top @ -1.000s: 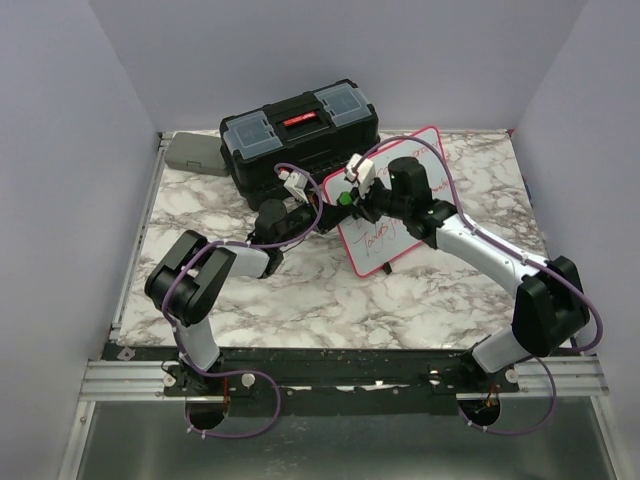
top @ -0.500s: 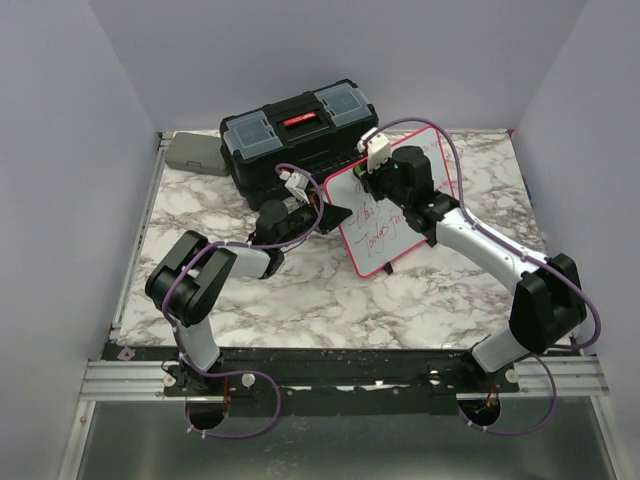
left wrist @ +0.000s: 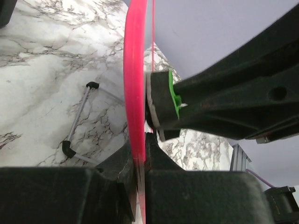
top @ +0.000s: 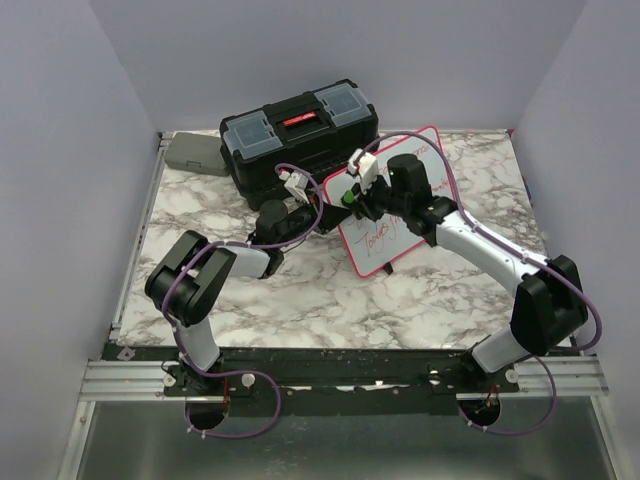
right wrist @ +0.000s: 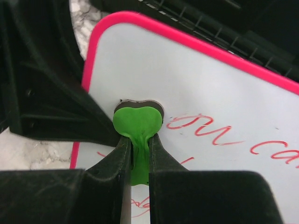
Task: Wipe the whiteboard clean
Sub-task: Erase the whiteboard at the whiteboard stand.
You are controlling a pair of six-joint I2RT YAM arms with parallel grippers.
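The whiteboard [top: 392, 225], white with a pink-red frame and red handwriting, stands tilted on the marble table right of centre. My left gripper [top: 325, 216] is shut on its left frame edge [left wrist: 134, 93], seen edge-on in the left wrist view. My right gripper [top: 358, 200] is shut on a green eraser [right wrist: 138, 122] with a dark felt pad, pressed flat on the board's upper left area [right wrist: 187, 79]. The eraser shows in the left wrist view [left wrist: 174, 95] against the board face. Red writing [right wrist: 205, 133] lies right of and below the eraser.
A black toolbox [top: 298, 135] with clear lid compartments stands behind the board. A small grey case [top: 195, 153] lies at the back left. The board's wire foot with black tips [left wrist: 77, 123] rests on the marble [top: 300, 300].
My right gripper went up and right over the board with the eraser half a second ago, then came back down and left to the upper left area. The left gripper kept holding the frame.
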